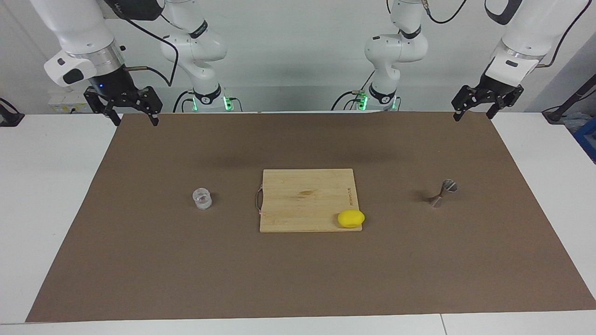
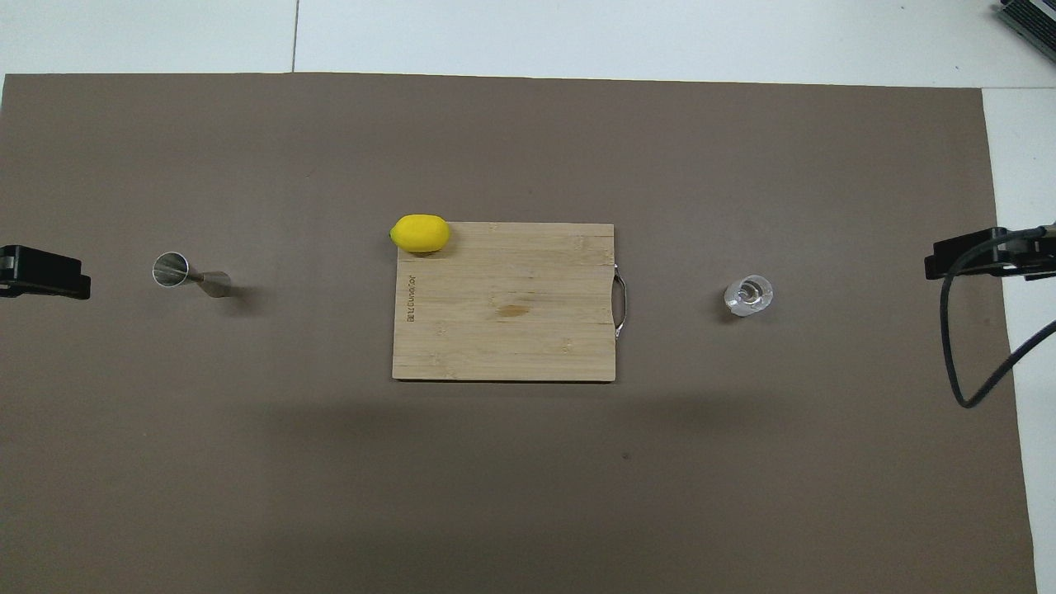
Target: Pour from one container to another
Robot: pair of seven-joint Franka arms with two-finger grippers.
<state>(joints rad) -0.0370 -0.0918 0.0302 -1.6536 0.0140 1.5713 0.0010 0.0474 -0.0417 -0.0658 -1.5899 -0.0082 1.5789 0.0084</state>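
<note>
Two end effectors, left and right, hang spread wide and empty; thick clear glass tumbler near right arm's end, hourglass steel jigger near left arm's, grainy wooden board between

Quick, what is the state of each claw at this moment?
Left claw: open, holding nothing, raised at its own end of the table.
Right claw: open, holding nothing, raised at its own end.

Two high, opposed views, shared table.
</note>
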